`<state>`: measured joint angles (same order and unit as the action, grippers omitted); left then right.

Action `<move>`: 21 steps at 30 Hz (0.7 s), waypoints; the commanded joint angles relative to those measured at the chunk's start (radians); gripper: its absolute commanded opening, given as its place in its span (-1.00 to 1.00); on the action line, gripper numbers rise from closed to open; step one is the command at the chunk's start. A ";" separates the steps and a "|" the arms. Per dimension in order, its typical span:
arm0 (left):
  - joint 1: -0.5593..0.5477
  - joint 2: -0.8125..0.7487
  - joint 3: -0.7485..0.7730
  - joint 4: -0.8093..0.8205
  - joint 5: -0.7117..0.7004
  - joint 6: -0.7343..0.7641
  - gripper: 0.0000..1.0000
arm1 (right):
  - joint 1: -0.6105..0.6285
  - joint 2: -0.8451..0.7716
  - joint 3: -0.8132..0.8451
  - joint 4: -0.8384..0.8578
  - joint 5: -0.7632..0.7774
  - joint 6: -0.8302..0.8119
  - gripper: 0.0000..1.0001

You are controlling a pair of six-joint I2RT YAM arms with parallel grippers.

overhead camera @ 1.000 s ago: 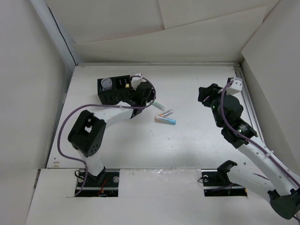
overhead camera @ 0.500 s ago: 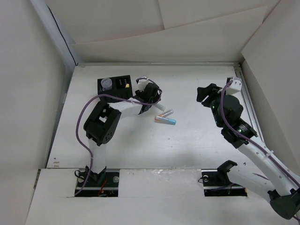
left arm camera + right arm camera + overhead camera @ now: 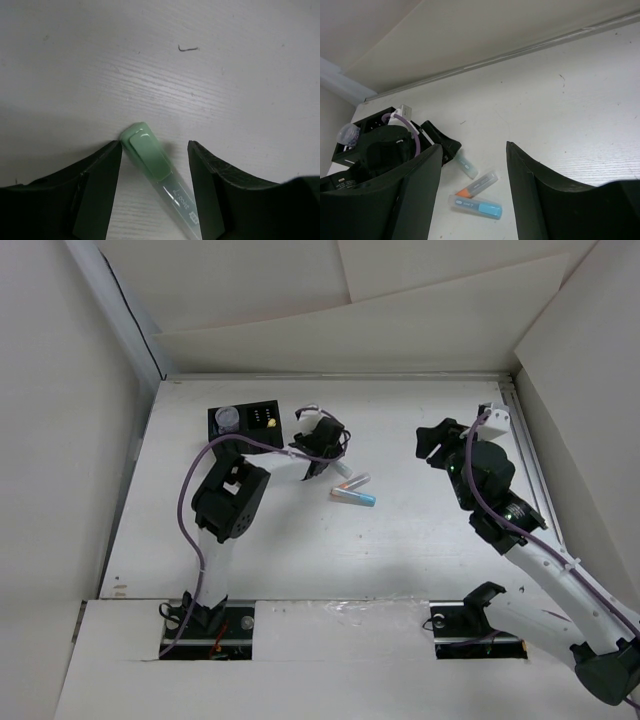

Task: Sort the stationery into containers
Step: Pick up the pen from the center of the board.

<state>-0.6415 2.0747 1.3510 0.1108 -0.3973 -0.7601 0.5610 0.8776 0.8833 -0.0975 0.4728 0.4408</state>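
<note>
— Jaws on the left gripper (image 3: 155,145): parted, straddling a pale green marker (image 3: 148,156) without pinching it. Seems to graze the cap on one side; clear gap on the other.
— Lying where?
— Flat on the table (image 3: 225,60), matt white with a fine wood-like grain. Glossy, rounded-square cap; clear barrel behind it with tiny print; matt black fingers (image 3: 95,195) either side, broad and tapering.
— Anything missed by that close view?
— Plenty. From the right wrist: same marker poking out from the left gripper, and nearer the lens two more sticks lying in a narrow V, a clear one with orange inside (image 3: 479,183) and a clear one with a blue end (image 3: 476,207). Near the green one, not touching it.
— And the right gripper (image 3: 474,146)?
— Jaws spread wide, nothing between them, up off the table and well apart from the sticks.
— The container?
— Best seen from above: small black boxy organizer (image 3: 245,430) toward the far left of the table, split into compartments. Holds a round greyish piece (image 3: 229,417) in one and a yellow bit (image 3: 272,424) in another.
— In the way?
— From the right wrist, left arm (image 3: 380,150) and its purple cable (image 3: 414,136) covering part of the organizer. From above, same arm hiding most of the green marker. Plain white panels (image 3: 400,330) all round.
</note>
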 commanded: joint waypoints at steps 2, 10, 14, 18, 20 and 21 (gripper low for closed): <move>-0.003 0.036 0.075 -0.007 -0.020 0.001 -0.03 | -0.007 -0.006 0.011 0.042 -0.011 -0.010 0.20; -0.003 0.101 0.163 -0.031 -0.041 0.028 -0.30 | -0.007 -0.006 0.011 0.042 -0.011 -0.010 0.22; -0.003 0.137 0.197 -0.045 -0.061 0.067 -0.33 | -0.007 -0.006 0.011 0.042 -0.002 -0.010 0.22; -0.003 0.159 0.238 -0.083 -0.080 0.096 -0.41 | -0.007 -0.006 0.011 0.042 -0.002 -0.010 0.22; -0.003 0.159 0.249 -0.083 -0.080 0.119 -0.43 | -0.007 -0.006 0.011 0.042 -0.002 -0.010 0.22; -0.012 0.168 0.249 -0.092 -0.080 0.130 -0.51 | -0.007 -0.006 0.011 0.042 -0.002 -0.010 0.22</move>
<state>-0.6434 2.2307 1.5700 0.0673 -0.4519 -0.6788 0.5610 0.8776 0.8833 -0.0971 0.4702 0.4408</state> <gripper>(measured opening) 0.259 0.610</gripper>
